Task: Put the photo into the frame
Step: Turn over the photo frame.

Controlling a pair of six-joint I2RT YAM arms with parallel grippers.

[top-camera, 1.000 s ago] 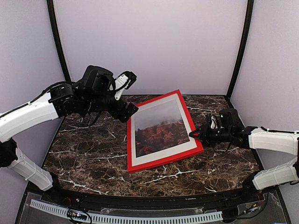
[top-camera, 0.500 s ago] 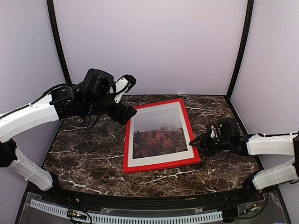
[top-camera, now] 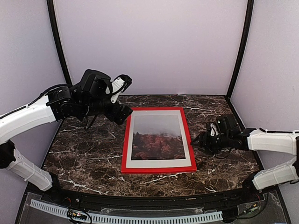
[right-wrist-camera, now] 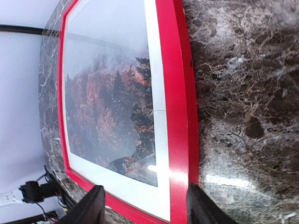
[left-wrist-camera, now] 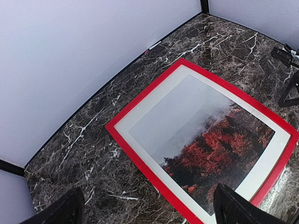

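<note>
Dark marble tabletop (top-camera: 84,154), lilac walls on three sides. Nearest us is a bare strip of marble, then the frame (top-camera: 159,168) lying flat, red face up, roughly sq. to the table edge. Inside it is a white mat (top-camera: 159,163), and in the mat's window the photo (top-camera: 156,140), red trees toward us, grey sky at the far end. Rt gripper (right-wrist-camera: 147,207) sits low, just beside the frame's rt edge, fingers apart w/ nothing pinched. Further back, lt gripper (left-wrist-camera: 152,209) hangs above the far-left corner, spread wide & empty. We judge the photo seated & the task all but done; the step in hand is letting go. Next move prob. calls for both arms to back off w/o nudging the frame.
</note>
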